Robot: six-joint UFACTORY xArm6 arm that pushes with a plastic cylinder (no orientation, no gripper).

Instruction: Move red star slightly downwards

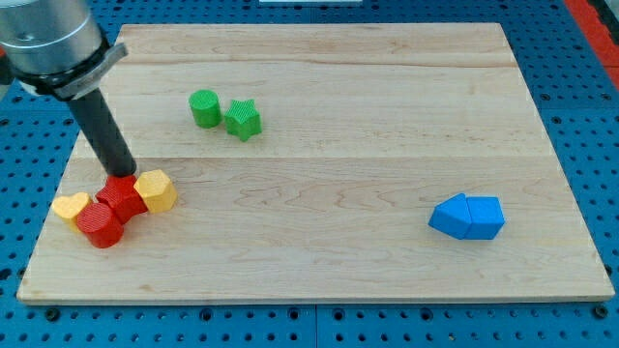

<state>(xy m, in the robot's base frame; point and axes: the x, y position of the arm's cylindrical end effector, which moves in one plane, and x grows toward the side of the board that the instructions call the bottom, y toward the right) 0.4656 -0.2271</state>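
Observation:
The red star [123, 198] lies near the board's left edge, in a tight cluster. A red cylinder [100, 225] touches it at the lower left, a yellow hexagonal block [156, 190] at its right, and a yellow heart-like block [71, 206] sits at the cluster's left. My tip [123, 175] is at the top edge of the red star, touching or almost touching it. The dark rod slants up to the view's upper left.
A green cylinder [204, 108] and a green star [243, 119] sit side by side at the upper middle-left. Two blue blocks [467, 217] lie together at the right. The wooden board [319, 261] rests on a blue pegboard.

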